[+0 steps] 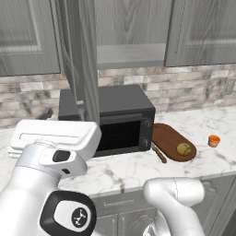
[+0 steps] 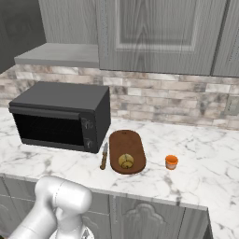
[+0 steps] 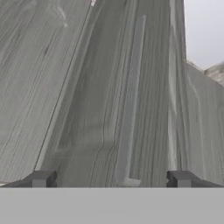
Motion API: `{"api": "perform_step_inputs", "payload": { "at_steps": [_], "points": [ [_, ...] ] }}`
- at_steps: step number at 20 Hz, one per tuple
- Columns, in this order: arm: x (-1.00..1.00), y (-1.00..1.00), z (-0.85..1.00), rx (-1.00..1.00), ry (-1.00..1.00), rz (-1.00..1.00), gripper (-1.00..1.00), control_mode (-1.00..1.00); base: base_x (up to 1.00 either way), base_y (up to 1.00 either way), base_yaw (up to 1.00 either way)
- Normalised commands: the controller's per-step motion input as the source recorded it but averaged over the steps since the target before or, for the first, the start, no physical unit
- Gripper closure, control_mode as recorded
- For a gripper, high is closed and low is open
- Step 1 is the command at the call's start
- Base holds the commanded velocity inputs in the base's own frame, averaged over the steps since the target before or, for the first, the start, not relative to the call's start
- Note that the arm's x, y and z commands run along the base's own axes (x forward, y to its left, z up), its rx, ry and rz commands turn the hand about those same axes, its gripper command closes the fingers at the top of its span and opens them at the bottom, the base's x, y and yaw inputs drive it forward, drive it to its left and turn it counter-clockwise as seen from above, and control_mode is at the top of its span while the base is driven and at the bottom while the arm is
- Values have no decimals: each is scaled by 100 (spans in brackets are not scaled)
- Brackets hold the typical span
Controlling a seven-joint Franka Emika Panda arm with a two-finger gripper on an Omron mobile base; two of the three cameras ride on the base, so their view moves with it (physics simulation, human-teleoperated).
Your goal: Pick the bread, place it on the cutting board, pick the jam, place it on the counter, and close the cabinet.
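The bread [image 1: 183, 149] [image 2: 125, 161] lies on the near end of the cutting board [image 1: 169, 135] [image 2: 127, 142]. To its right, the orange jam [image 1: 213, 140] [image 2: 171, 161] stands on the counter [image 1: 138, 168] [image 2: 205, 163]. The cabinet [image 1: 131, 55] [image 2: 56, 53] is open, and its door [image 1: 85, 60] swings out towards me over the microwave. My gripper [image 3: 111, 179] is open, fingertips [image 3: 41, 178] wide apart, close against the grey wood-grain door [image 3: 100, 87]; a long pale bar [image 3: 130, 100] runs along it. Nothing is held.
A black microwave [image 1: 110, 120] [image 2: 60, 114] sits on the counter under the cabinet shelf. A knife [image 1: 159, 152] [image 2: 103, 156] lies left of the board. Shut cabinet doors [image 1: 200, 32] [image 2: 158, 32] hang to the right, with a brick backsplash [image 2: 177, 102] behind.
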Motion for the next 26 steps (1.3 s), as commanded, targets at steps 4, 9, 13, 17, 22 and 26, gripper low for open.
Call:
{"api": "perform_step_inputs", "payload": {
  "at_steps": [4,9,13,17,22,26],
  "points": [
    [25,1,0,0,0,-4,-100,-100,0,0,0],
    [12,8,0,0,0,-3,-100,-100,0,0,0],
    [13,3,0,0,0,-4,-100,-100,0,0,0],
    [6,0,1,0,0,-4,-100,-100,0,0,0],
    [4,-7,6,2,0,-3,-100,-100,0,0,0],
    [4,-18,11,3,0,-1,-100,-100,0,0,0]
  ]
}}
